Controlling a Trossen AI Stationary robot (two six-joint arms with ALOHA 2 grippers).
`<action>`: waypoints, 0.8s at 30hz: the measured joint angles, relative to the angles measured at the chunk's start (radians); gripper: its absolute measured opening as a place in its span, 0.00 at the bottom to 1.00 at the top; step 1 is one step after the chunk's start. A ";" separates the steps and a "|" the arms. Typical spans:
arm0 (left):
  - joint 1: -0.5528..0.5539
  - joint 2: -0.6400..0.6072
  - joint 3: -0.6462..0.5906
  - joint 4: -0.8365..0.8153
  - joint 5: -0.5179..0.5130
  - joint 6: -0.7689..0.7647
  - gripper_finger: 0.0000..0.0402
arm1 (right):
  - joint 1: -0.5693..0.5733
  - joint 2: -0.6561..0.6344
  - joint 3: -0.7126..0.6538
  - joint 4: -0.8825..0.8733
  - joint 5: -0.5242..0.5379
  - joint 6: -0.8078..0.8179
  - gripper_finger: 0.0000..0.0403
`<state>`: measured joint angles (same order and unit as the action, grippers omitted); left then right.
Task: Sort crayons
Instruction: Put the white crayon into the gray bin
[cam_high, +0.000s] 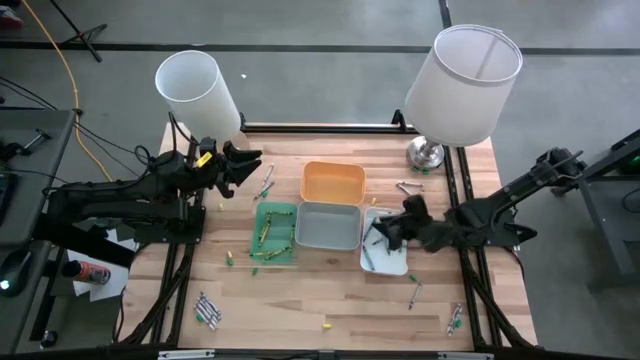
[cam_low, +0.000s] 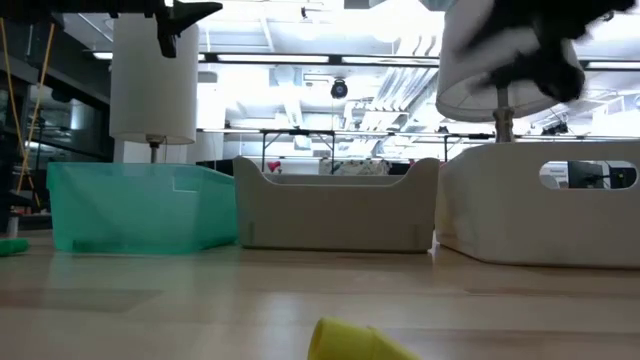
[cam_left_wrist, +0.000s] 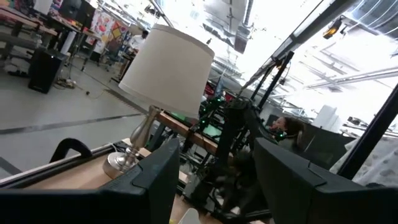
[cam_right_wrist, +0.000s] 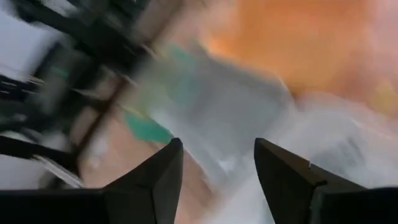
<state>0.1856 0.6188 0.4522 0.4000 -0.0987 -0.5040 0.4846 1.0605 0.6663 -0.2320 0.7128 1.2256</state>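
Four small trays stand mid-table: orange (cam_high: 333, 182), grey (cam_high: 328, 226), green (cam_high: 275, 232) and white (cam_high: 392, 262). Green and yellow crayons (cam_high: 270, 235) lie in the green tray, and a few dark ones (cam_high: 370, 252) lie in the white tray. More crayons lie loose on the wood (cam_high: 207, 310), (cam_high: 415, 292), (cam_high: 266, 180). My right gripper (cam_high: 383, 233) hovers open over the white tray's left part, nothing between its fingers (cam_right_wrist: 217, 180). My left gripper (cam_high: 243, 166) waits open above the table's far left, aimed across at the right lamp (cam_left_wrist: 168, 68).
Two white-shaded lamps stand at the far corners (cam_high: 198, 88), (cam_high: 465, 80). Loose crayons also lie by the right lamp's base (cam_high: 408, 187) and at the near right (cam_high: 455, 318). A yellow crayon (cam_low: 350, 342) rests near the front edge. Bare wood lies between the trays and the near edge.
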 joint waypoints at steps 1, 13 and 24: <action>0.000 0.000 0.000 -0.003 -0.004 0.001 0.49 | -0.014 -0.007 0.000 0.080 0.034 -0.109 0.48; 0.042 0.099 0.184 -0.673 -0.187 -0.062 0.43 | -0.300 0.012 0.001 0.570 -0.019 -0.611 0.48; 0.159 0.571 0.257 -0.944 -0.193 -0.116 0.32 | -0.459 0.020 0.000 0.585 -0.036 -0.417 0.48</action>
<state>0.3448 1.1896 0.7097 -0.5441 -0.2920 -0.6195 0.0259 1.0801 0.6666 0.3535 0.6772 0.8091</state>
